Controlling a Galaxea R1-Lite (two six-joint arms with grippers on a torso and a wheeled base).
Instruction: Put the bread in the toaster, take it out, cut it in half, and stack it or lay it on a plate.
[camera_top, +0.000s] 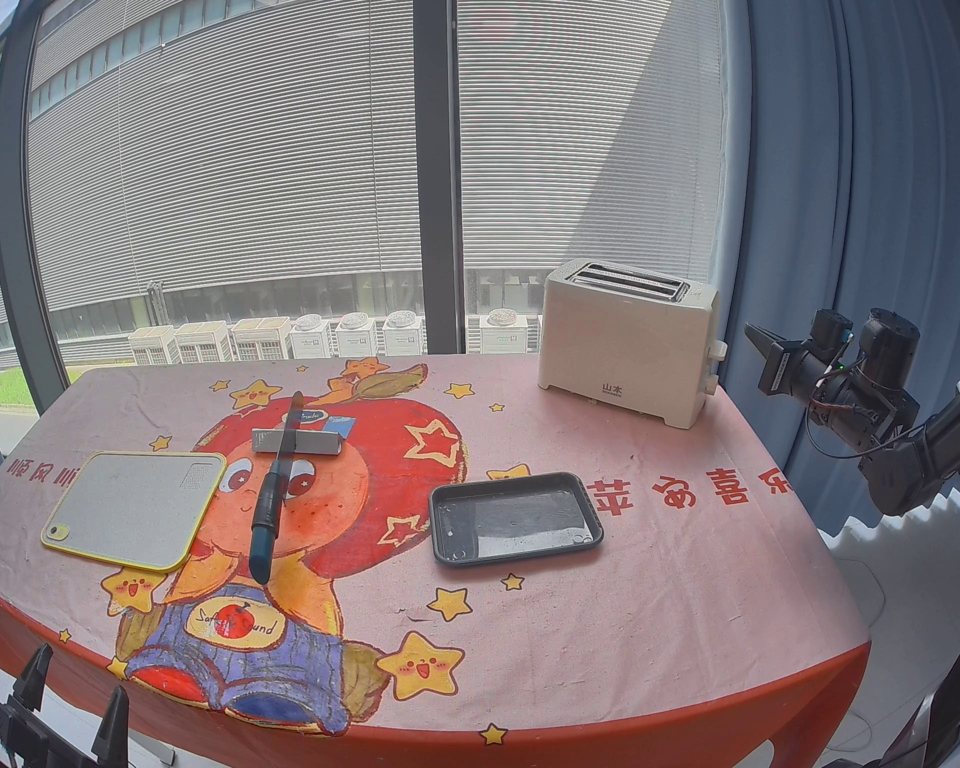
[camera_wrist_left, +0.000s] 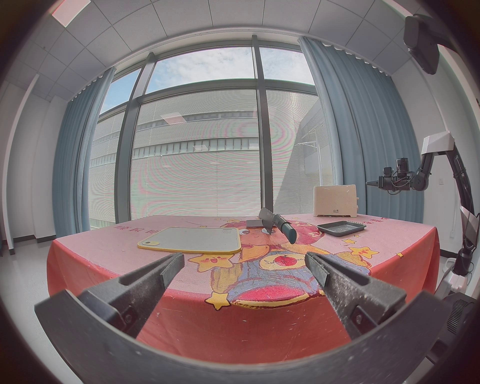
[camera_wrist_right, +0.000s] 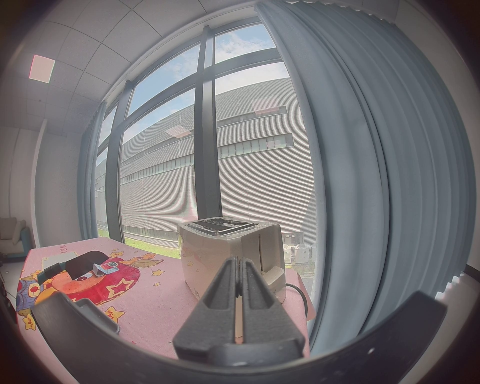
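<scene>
- My right gripper (camera_wrist_right: 238, 263) hangs in the air off the right edge of the table, level with the toaster (camera_top: 630, 345) and pointing at its lever end. It does not touch the toaster.
- Its fingers are pressed nearly together, leaving only a thin slit. I cannot tell whether anything sits in that slit.
- My left gripper (camera_wrist_left: 245, 260) is low, off the near left corner of the table. Its fingers are spread wide and hold nothing.
- The toaster stands upright at the far right of the cartoon tablecloth (camera_top: 650, 620), slots facing up, close to the blue curtain (camera_top: 850, 150).
- A black tray (camera_top: 515, 520) lies flat near the table's middle, in front of the toaster and apart from it.
- A pale cutting board (camera_top: 135, 508) with a yellow rim lies flat on the left side.
- The knife (camera_top: 270, 500) lies just right of the board, its far part propped on a small grey block (camera_top: 318, 441) and its blue-tipped handle pointing toward me.
</scene>
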